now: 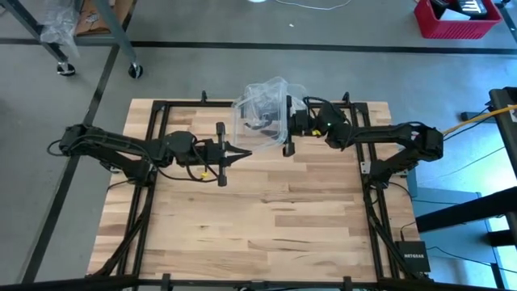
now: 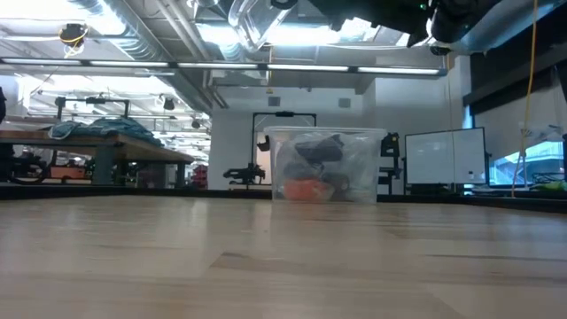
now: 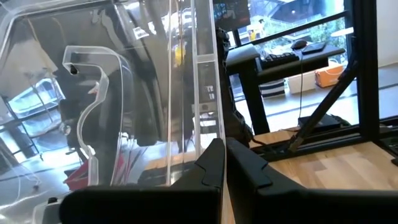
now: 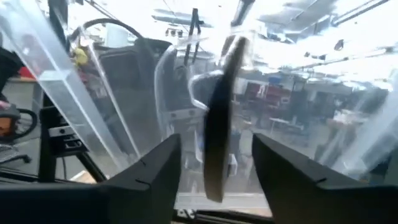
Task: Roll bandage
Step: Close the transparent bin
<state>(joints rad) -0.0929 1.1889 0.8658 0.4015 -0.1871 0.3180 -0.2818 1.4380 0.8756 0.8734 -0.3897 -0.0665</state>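
Note:
The clear plastic box (image 1: 260, 109) stands on the table's far middle; in the low view (image 2: 323, 166) dark things and an orange one show inside it. The bandage does not show for sure anywhere; I cannot tell whether the dark stuff in the box is it. My right gripper (image 1: 284, 123) is half open high over the table, at the right side of a raised clear plastic piece, with a thin dark strip (image 4: 216, 137) between its fingers (image 4: 155, 174) and gaps on both sides. My left gripper (image 1: 245, 152) is shut, pointing right at the raised clear piece's near left corner (image 3: 186, 93). My left gripper's shut fingertips (image 3: 214, 158) stand level, right at the edge of the raised clear piece. I cannot tell whether they touch it.
Black frame rails (image 1: 153, 129) run along the table's left, right and far sides. Bare wooden tabletop (image 1: 266, 226) lies between the arms and the near edge. A red crate (image 1: 456, 18) stands on the floor beyond the table.

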